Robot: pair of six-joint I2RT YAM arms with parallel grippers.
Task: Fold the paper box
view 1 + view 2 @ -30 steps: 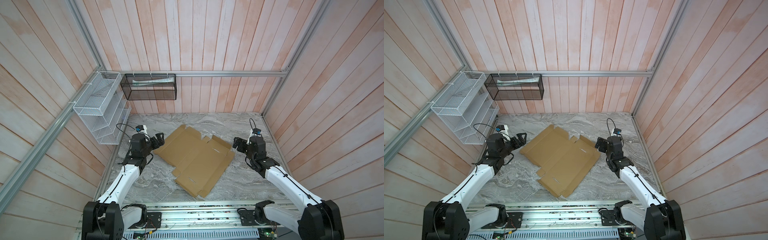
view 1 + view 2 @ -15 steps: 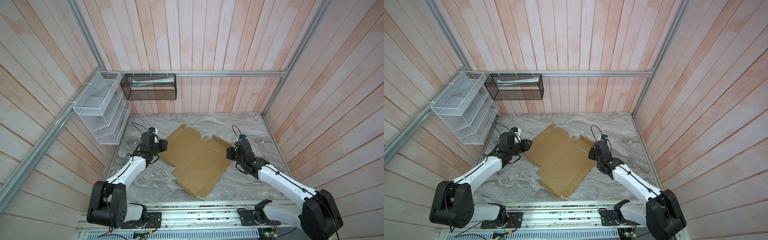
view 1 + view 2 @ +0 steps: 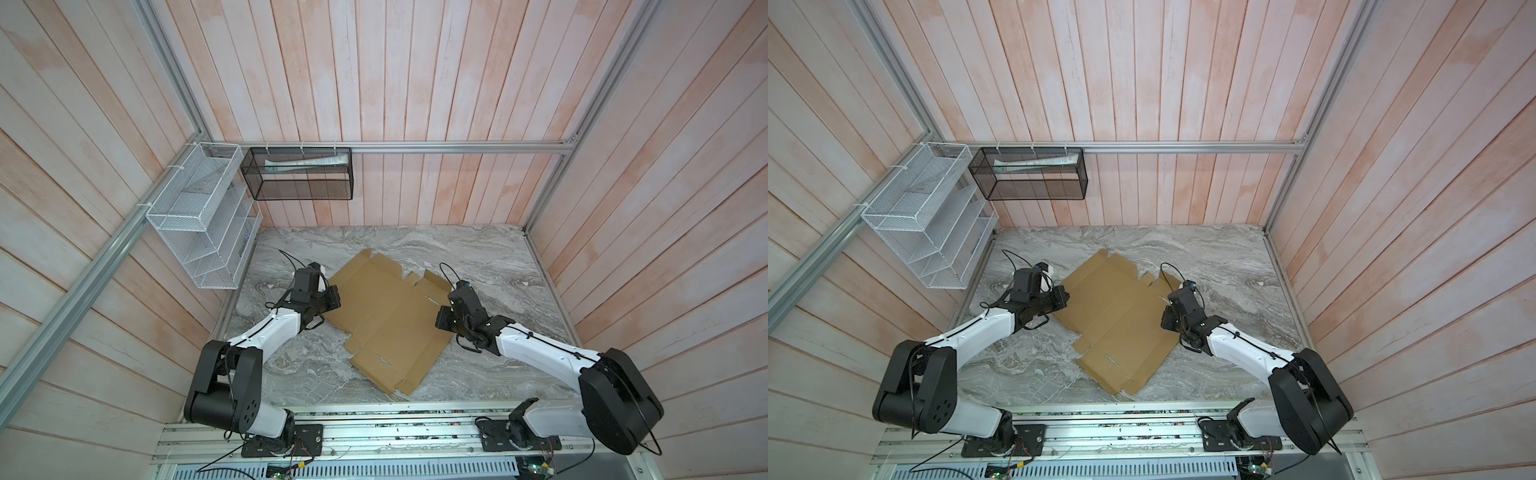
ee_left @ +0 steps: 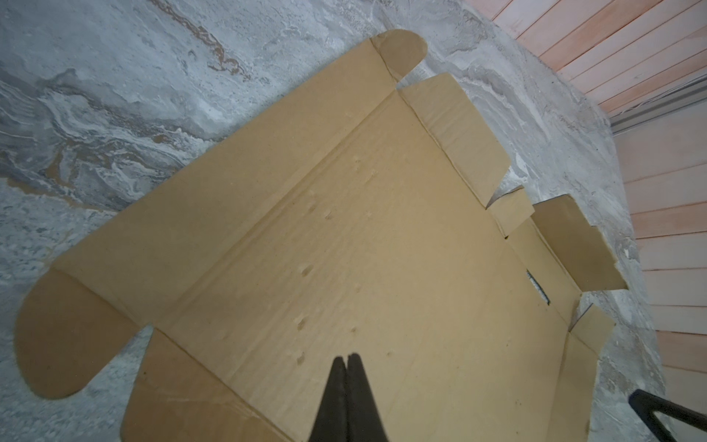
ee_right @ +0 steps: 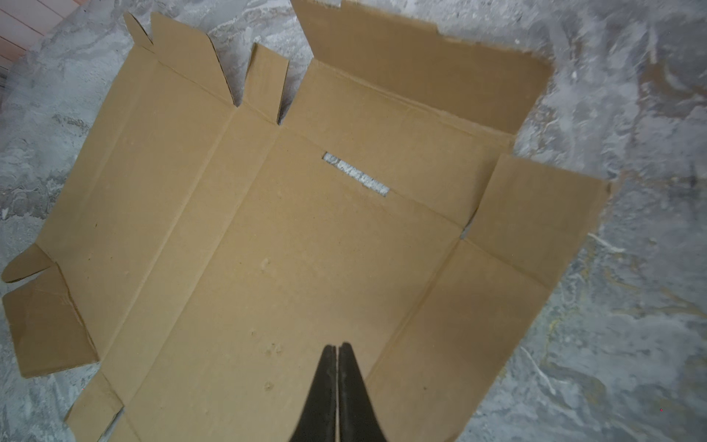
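Both left fingers (image 4: 334, 398) and right fingers (image 5: 323, 390) tight together, empty, above plain paper box (image 3: 386, 316).

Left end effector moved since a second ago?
Yes. The left end effector moved away from the white wire rack, in over the paper box's edge.

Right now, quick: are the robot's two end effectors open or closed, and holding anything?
Left end effector: closed, holding nothing, tips over the paper box.
Right end effector: closed, holding nothing, also over the paper box.
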